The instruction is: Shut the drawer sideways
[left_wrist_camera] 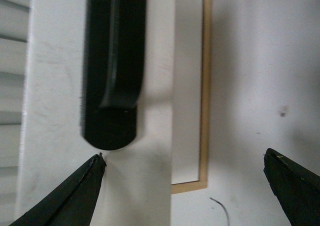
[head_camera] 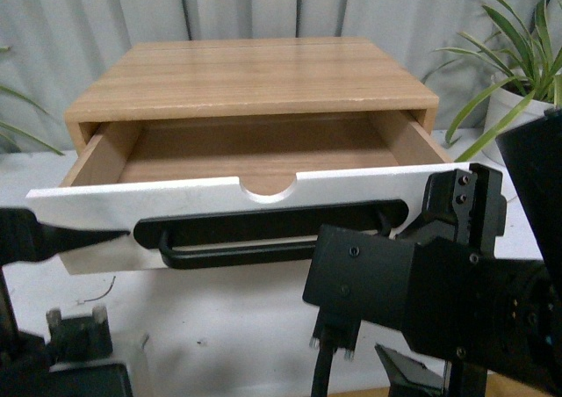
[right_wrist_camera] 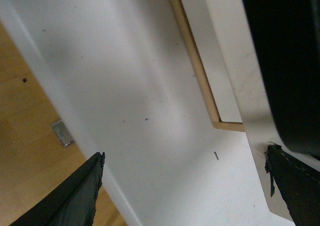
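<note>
The drawer [head_camera: 105, 214] stands pulled out of a light wood cabinet [head_camera: 246, 72]. Its white front has a half-round notch and a wide black bar handle [head_camera: 263, 232], and its wood inside is empty. My left gripper [head_camera: 97, 237] is open, with one finger tip against the drawer front at the handle's left end. In the left wrist view the gripper [left_wrist_camera: 184, 158] spans the drawer front [left_wrist_camera: 50, 86] and bare table, its tip just short of the handle [left_wrist_camera: 112, 61]. My right gripper [head_camera: 457, 205] is open at the front's right end. In the right wrist view the gripper [right_wrist_camera: 185, 156] has one finger by the drawer front [right_wrist_camera: 235, 61].
The cabinet sits on a white table [head_camera: 219, 327] before a grey curtain. A potted plant [head_camera: 518, 63] stands at the back right. Part of my left arm is at the near left. Wood floor [right_wrist_camera: 25, 136] shows past the table's edge.
</note>
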`<state>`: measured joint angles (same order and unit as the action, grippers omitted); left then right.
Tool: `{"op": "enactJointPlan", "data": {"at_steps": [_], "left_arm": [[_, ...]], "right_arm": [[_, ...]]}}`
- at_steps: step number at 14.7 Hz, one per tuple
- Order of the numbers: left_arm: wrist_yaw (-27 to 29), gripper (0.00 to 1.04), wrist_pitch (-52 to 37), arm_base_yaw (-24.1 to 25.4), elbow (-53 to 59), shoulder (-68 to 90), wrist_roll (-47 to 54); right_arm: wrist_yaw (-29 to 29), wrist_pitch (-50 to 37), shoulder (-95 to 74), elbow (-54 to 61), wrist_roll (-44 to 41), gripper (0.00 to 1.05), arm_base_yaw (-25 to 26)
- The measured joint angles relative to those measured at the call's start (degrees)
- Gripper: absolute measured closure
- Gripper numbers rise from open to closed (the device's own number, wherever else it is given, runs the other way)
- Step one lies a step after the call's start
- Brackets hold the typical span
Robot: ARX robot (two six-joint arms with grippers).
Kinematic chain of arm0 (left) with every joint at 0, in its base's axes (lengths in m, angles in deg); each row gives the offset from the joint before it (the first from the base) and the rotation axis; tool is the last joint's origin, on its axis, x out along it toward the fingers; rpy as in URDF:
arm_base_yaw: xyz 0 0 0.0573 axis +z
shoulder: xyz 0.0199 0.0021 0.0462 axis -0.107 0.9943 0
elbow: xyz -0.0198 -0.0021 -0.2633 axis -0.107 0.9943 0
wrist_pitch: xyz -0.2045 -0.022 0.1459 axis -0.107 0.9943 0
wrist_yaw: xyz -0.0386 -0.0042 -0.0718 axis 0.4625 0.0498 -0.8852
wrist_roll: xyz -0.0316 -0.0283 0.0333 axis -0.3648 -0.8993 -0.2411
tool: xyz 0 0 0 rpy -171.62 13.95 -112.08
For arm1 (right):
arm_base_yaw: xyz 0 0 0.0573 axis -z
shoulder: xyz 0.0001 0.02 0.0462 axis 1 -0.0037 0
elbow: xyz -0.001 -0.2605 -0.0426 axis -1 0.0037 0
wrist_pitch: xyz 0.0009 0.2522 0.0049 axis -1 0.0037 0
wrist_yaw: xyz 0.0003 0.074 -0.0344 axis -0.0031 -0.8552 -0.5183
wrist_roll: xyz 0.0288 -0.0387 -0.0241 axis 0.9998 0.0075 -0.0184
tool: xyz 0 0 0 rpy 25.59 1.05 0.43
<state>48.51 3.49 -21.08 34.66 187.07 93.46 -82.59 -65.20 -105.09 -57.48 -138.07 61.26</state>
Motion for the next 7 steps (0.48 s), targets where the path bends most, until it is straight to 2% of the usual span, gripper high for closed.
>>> {"op": "enactJointPlan", "data": {"at_steps": [1, 4, 7], "left_arm": [[0.3, 0.07, -0.2, -0.2, -0.9, 0.0, -0.3], [3.0, 0.07, -0.4, -1.5, -14.3, 8.3, -1.4], [3.2, 0.07, -0.3, -0.8, -20.5, 12.9, -1.2]], "right_arm": [[-0.2, -0.1, -0.4, -0.8, 0.0, 0.06, 0.6], [-2.9, 0.1, -7.0, -10.2, -1.5, 0.06, 6.3], [-4.0, 0.1, -10.0, -13.2, -1.5, 0.06, 7.8]]}}
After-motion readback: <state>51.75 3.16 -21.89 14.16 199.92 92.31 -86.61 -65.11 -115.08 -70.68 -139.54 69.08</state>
